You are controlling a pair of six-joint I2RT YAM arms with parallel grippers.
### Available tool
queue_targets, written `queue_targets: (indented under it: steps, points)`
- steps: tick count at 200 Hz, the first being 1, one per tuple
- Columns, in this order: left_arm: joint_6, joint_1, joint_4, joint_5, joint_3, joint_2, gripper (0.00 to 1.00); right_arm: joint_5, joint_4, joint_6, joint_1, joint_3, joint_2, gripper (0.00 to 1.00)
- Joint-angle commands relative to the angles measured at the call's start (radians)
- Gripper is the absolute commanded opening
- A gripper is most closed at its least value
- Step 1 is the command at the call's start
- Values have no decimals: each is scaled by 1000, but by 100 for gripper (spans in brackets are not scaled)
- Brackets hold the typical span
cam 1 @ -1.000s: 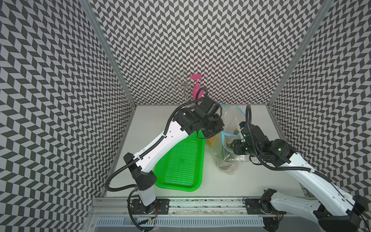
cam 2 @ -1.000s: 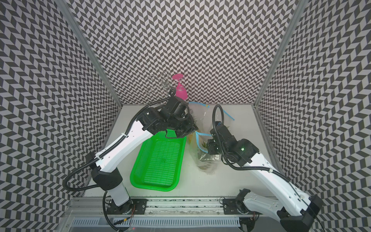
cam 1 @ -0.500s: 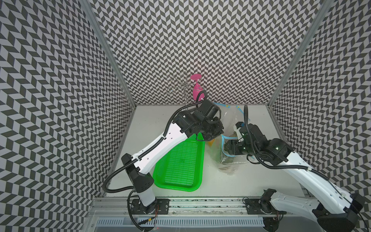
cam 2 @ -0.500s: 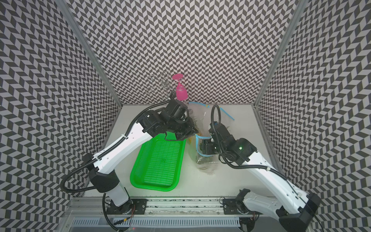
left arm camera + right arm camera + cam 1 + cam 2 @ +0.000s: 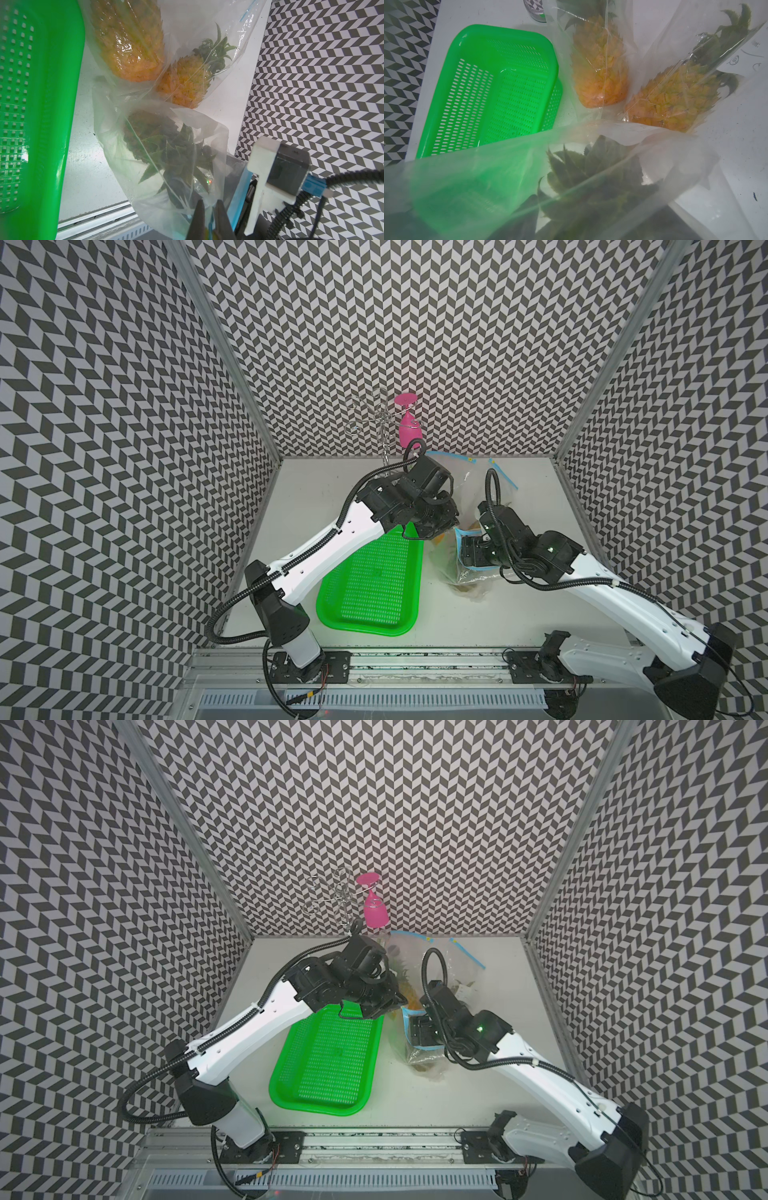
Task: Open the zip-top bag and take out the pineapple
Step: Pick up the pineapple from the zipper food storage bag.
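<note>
Chevron-patterned walls (image 5: 415, 323) are seen around a white table (image 5: 519, 614). Compared with a second before, the right gripper (image 5: 471, 553) is found nearer the left gripper (image 5: 207, 216), at the mouth of the zip-top bag (image 5: 444, 568); its jaws are being opened wide. The left gripper is clamped on the bag's rim. One green basket (image 5: 365, 626), three bagged pineapples (image 5: 600, 68) and one pink glass (image 5: 409, 431) are counted. The held bag's pineapple (image 5: 158, 145) is kept inside, beside the basket.

White table (image 5: 309, 489) carries a green basket (image 5: 374, 589) and bagged pineapples (image 5: 600, 68)

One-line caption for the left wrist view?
Left gripper pinches zip-top bag by its rim, pineapple inside; two bagged pineapples and green basket nearby.
</note>
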Motion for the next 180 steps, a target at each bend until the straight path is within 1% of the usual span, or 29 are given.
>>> queue_targets:
  steps: [1,46,61,71,102,134,151,157,163,178,180]
  points:
    - [-12,7,22,3,-21,-31,0,31,50,34,22,-14,18,81]
    - [-15,13,36,24,-53,-38,0,84,92,7,24,-26,31,84]
    - [-18,14,41,30,-59,-43,0,76,107,-7,25,-26,25,89]
    - [-19,15,43,36,-61,-44,0,64,111,-10,26,-28,26,90]
    - [-23,15,56,57,-78,-46,0,52,153,7,37,-70,27,88]
    - [-24,14,68,72,-93,-48,0,86,172,33,37,-118,42,87]
    - [-24,14,67,72,-93,-51,0,119,192,42,36,-141,32,79]
    - [-24,14,66,71,-94,-53,0,126,204,40,37,-150,26,73]
    - [-25,15,66,70,-97,-55,0,131,217,40,36,-157,21,62]
    - [-24,17,65,64,-101,-61,0,139,222,42,37,-160,15,29]
    - [-24,17,65,61,-101,-62,0,140,222,42,37,-159,14,24]
